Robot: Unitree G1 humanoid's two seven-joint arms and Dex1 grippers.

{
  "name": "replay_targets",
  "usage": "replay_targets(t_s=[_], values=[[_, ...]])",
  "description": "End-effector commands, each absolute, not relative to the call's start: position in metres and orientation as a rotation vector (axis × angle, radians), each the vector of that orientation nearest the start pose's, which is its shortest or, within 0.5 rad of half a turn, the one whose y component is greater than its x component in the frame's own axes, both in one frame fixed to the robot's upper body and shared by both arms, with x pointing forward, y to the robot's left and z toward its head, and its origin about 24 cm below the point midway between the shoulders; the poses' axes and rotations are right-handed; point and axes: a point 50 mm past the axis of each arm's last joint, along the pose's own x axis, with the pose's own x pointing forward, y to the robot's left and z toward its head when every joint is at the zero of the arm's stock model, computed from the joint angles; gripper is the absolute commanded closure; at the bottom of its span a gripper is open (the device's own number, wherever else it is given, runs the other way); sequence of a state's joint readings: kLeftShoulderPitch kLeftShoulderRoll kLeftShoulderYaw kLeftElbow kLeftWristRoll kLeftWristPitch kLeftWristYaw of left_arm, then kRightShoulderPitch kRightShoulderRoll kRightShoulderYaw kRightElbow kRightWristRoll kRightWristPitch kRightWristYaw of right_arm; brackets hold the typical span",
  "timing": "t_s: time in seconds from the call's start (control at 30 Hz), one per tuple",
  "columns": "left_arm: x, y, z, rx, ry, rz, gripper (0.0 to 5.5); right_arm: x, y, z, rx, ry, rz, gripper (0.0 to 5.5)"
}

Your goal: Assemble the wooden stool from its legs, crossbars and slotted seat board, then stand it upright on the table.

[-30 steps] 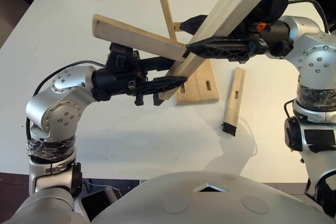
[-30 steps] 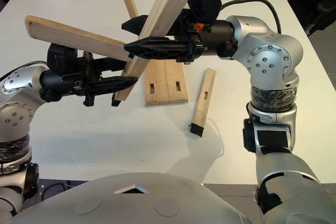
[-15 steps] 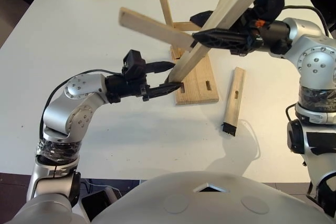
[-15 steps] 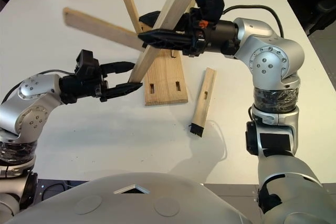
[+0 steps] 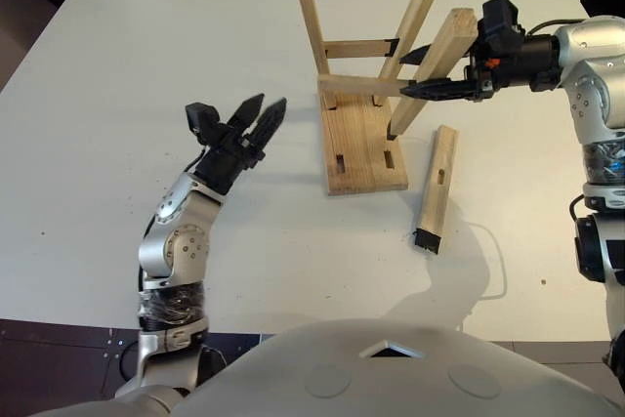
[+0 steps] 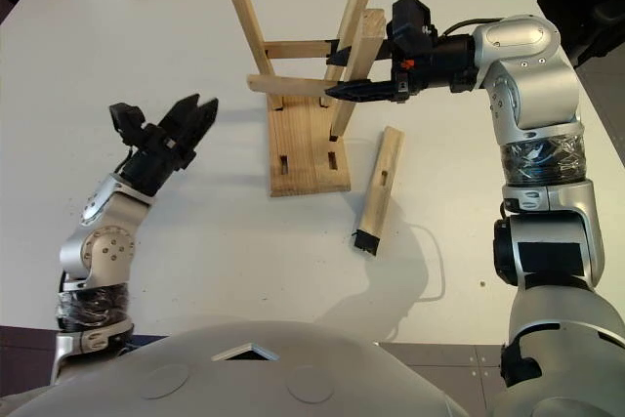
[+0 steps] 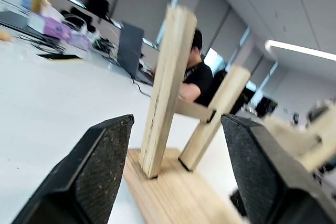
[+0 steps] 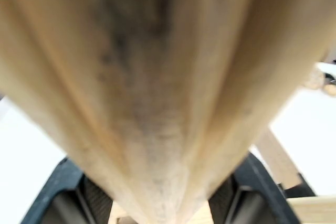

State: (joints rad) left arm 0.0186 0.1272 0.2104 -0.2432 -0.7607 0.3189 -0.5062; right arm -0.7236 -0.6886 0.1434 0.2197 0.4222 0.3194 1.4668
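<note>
Tilted leg (image 5: 451,34) clamped in right end effector (image 5: 415,71), lower end at slotted seat board (image 5: 361,165) flat on table (image 5: 107,85), two legs upright in board, left end effector (image 5: 269,104) open, well apart to board's left

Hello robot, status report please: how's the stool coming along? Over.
Left gripper open, empty, left of seat board. Right gripper shut on third leg, standing at board. Fourth leg loose on table.

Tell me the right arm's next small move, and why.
Probably ease the leg nearer and upright, so that its foot drops into the near-right slot of the seat board. The right gripper is shut on the leg, which tilts with its foot just beyond that open slot. The left gripper is open and well clear.
</note>
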Motion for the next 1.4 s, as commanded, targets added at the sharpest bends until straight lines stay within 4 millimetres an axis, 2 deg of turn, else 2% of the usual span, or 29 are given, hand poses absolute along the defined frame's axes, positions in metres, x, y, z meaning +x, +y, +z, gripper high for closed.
replay_targets(t_s=[0.03,0.17,0.53,0.67,0.8,0.9,1.03,1.2,1.4], values=[[0.241,0.189,0.095,-0.636,-0.182,-0.422,2.42,0.31,-0.178,0.19,-0.345,0.123,1.519,3.48],[0.243,0.195,0.093,-0.642,-0.177,-0.405,2.42,0.301,-0.175,0.17,-0.327,0.163,1.548,3.48],[0.244,0.196,0.09,-0.649,-0.164,-0.401,2.42,0.283,-0.179,0.155,-0.259,0.236,1.6,3.48],[0.246,0.197,0.09,-0.647,-0.162,-0.4,2.42,0.286,-0.182,0.147,-0.236,0.258,1.559,3.48],[0.248,0.196,0.09,-0.648,-0.162,-0.402,2.42,0.293,-0.192,0.12,-0.233,0.339,1.454,3.49],[0.249,0.195,0.088,-0.651,-0.157,-0.405,2.42,0.289,-0.193,0.09,-0.221,0.431,1.432,3.49],[0.251,0.19,0.088,-0.642,-0.143,-0.431,2.42,0.283,-0.191,0.064,-0.298,0.535,1.432,3.49],[0.253,0.185,0.088,-0.641,-0.136,-0.446,2.42,0.285,-0.186,0.056,-0.363,0.614,1.456,3.49],[0.254,0.177,0.085,-0.646,-0.131,-0.452,2.42,0.3,-0.174,0.056,-0.389,0.647,1.473,3.49]])
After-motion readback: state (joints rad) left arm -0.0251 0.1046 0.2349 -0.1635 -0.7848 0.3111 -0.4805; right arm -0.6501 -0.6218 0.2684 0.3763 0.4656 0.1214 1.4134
